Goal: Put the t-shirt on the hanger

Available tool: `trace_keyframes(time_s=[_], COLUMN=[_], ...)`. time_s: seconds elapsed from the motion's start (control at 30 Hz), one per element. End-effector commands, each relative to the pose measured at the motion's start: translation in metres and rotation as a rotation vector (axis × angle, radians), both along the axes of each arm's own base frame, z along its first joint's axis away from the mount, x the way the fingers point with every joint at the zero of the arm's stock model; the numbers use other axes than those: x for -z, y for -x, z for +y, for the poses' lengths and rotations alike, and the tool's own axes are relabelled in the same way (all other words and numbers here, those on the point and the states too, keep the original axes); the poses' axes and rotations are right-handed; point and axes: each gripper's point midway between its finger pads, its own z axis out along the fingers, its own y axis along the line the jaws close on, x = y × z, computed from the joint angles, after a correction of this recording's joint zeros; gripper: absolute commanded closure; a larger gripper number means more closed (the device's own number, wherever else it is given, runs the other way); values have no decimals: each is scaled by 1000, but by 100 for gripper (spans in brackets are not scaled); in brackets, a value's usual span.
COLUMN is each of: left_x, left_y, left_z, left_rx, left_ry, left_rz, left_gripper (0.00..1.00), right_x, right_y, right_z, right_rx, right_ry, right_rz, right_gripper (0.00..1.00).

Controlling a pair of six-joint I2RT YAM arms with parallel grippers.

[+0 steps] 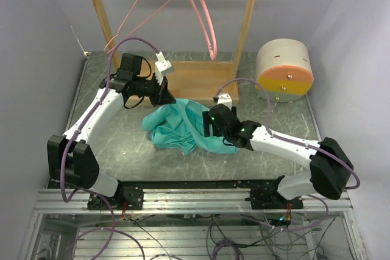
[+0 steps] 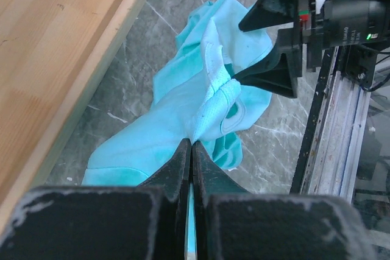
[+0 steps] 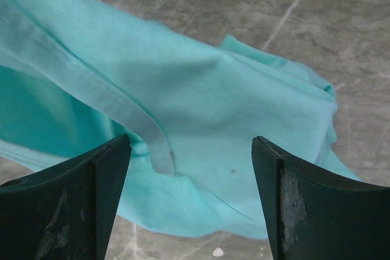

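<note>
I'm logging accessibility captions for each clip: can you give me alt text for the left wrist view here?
The left gripper is shut on a fold of the crumpled teal t-shirt, which lies on the grey marbled table beside a wooden rack base. Beyond it the right gripper is open at the shirt's ribbed edge.

Grey, marble-veined table [image 1: 122, 150]. Bearing a crumpled teal t-shirt [image 1: 183, 127] near the middle, just in front of a wooden rack [image 1: 201, 80] standing at the back. At the right rear, well apart, a round cream-and-orange drum [image 1: 284, 70].
</note>
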Motion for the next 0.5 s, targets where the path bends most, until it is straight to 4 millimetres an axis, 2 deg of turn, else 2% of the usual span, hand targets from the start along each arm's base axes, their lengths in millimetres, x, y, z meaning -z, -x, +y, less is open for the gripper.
trace_keyframes(time_s=[0.0,0.13,0.23,0.27,0.3,0.4,0.43,0.47], left_x=[-12,-15,-17,-17,-17,-7,-3,2], left_y=[9,9,11,12,12,14,14,14], left_z=[-2,-3,-4,-4,-3,2,4,6], left_rx=[22,20,21,22,19,17,16,15], left_ry=[42,54,64,63,58,24,9,-8], left_rz=[-17,-15,-9,-10,-13,-26,-33,-39], left_gripper=[93,93,93,93,93,93,93,93], right_x=[-18,2,18,21,19,7,3,-2], right_y=[-14,-7,-4,-3,-3,-4,-4,-5], right_z=[24,28,19,15,12,-4,-11,-16], right_rx=[25,33,66,77,88,150,170,185], right_ry=[-61,4,65,83,94,135,151,168], right_rz=[-65,-28,-4,1,-4,-27,-35,-45], right_gripper=[20,22,36,47,53,96,100,100])
